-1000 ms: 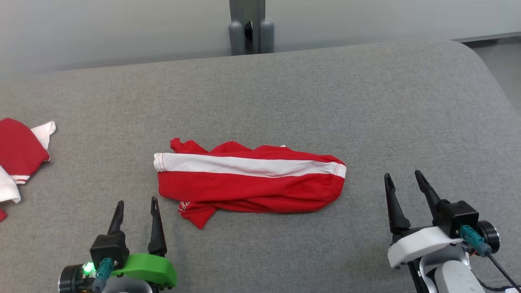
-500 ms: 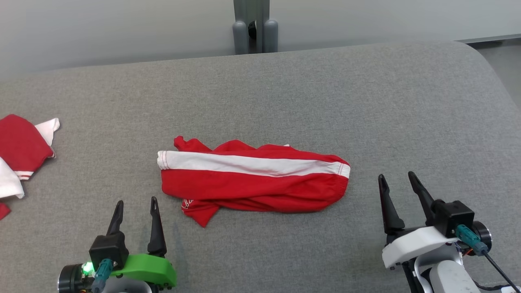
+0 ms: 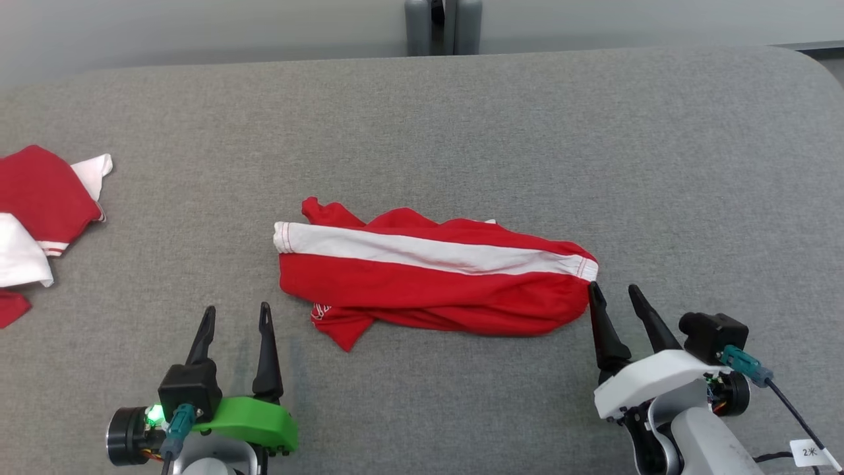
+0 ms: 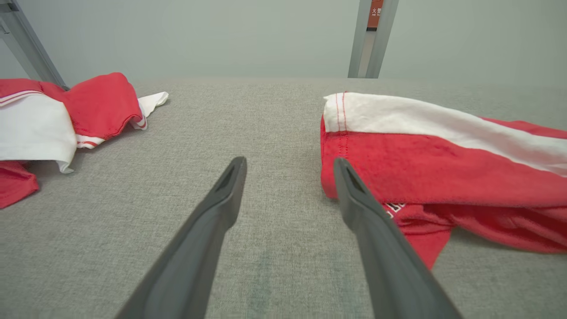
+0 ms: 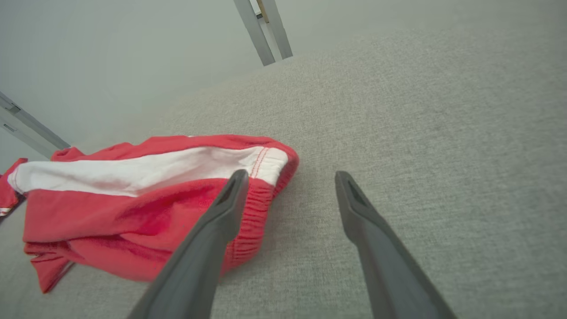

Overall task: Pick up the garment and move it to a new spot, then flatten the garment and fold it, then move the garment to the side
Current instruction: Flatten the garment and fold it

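Observation:
The garment (image 3: 428, 277) is a red piece with a white stripe, bunched lengthwise on the middle of the grey surface (image 3: 461, 132). It also shows in the left wrist view (image 4: 443, 159) and the right wrist view (image 5: 133, 199). My left gripper (image 3: 237, 315) stands open at the lower left, just short of the garment's left end, with nothing between its fingers. My right gripper (image 3: 616, 290) is open at the garment's elastic right end; its left finger (image 5: 221, 212) lies in front of that edge, and whether it touches I cannot tell. Nothing is gripped.
Other red and white clothes (image 3: 39, 218) lie at the surface's far left edge. A grey post (image 3: 443, 26) stands behind the far edge. The surface's rounded corner (image 3: 811, 72) is at the upper right.
The head camera has shifted, so the whole scene sits higher and further right. My right gripper has moved left, up to the garment's right end. The left gripper has barely moved.

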### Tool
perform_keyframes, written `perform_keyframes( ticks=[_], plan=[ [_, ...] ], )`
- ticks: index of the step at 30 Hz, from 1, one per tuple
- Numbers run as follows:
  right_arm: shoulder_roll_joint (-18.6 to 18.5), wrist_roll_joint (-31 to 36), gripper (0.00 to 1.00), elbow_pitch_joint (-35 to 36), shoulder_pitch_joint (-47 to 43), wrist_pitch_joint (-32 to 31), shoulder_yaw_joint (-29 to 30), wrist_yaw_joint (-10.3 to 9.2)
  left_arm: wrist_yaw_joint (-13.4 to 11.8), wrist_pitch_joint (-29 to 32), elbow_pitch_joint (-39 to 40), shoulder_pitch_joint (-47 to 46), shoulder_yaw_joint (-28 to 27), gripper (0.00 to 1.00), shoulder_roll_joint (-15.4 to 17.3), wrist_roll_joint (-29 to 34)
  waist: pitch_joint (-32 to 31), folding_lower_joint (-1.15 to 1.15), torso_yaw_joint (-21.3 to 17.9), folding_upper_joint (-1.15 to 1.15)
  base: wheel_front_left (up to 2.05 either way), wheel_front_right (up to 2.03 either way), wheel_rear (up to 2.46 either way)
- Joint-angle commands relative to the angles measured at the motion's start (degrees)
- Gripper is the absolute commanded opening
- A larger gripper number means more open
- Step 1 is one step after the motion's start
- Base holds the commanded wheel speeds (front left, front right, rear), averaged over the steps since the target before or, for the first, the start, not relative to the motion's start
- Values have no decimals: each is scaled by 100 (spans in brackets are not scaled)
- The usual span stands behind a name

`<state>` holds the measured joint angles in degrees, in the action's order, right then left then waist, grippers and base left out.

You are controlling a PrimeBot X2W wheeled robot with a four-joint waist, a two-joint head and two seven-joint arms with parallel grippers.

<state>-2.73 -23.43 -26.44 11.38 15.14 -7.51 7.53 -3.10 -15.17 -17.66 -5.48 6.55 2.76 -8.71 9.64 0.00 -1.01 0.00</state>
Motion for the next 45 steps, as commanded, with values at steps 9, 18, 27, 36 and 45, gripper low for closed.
perform_keyframes(
  ticks=[9,18,27,36,45],
  plan=[
    [-30,-739,100,-386,298,1,-206,-7,45,3,-39,17,-35,100,24,93,11,0,172,0,0,0,0],
    [-26,-1251,100,-611,501,0,-441,-7,80,3,-69,-32,2,100,24,131,71,0,192,0,0,0,0],
    [-29,-1652,43,-626,702,0,-523,-7,90,3,-63,-114,-19,100,25,169,174,0,220,0,0,0,0],
    [-25,-1571,0,-453,752,0,-448,-7,260,3,50,-241,67,100,24,-161,305,0,199,0,0,0,0],
    [-30,-1476,0,-367,688,0,-425,-7,898,3,-206,-845,136,100,29,-1311,459,0,59,0,0,0,0]
  ],
)
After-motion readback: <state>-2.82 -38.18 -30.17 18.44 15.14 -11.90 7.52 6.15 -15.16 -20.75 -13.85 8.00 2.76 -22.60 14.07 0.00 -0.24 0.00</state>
